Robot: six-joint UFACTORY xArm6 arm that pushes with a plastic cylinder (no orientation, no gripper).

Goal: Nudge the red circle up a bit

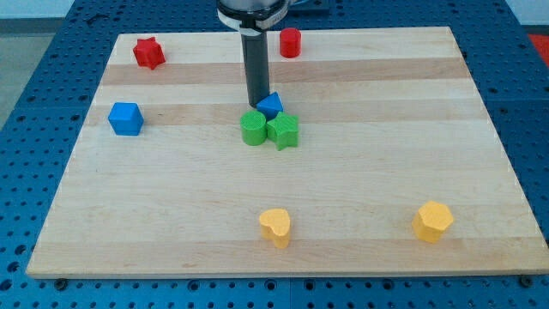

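The red circle [291,42] is a short red cylinder near the top edge of the wooden board [386,172], right of centre. My tip [256,107] is at the lower end of the dark rod, below and left of the red circle. The tip stands just left of the blue block [271,106] and just above the green round block [253,128]. It is far from the red circle, with bare board between them.
A green star [283,131] touches the green round block and the blue block. A red star [148,53] sits at the top left. A blue cube [125,118] sits at the left. A yellow heart [276,227] and a yellow hexagon [432,221] lie near the bottom.
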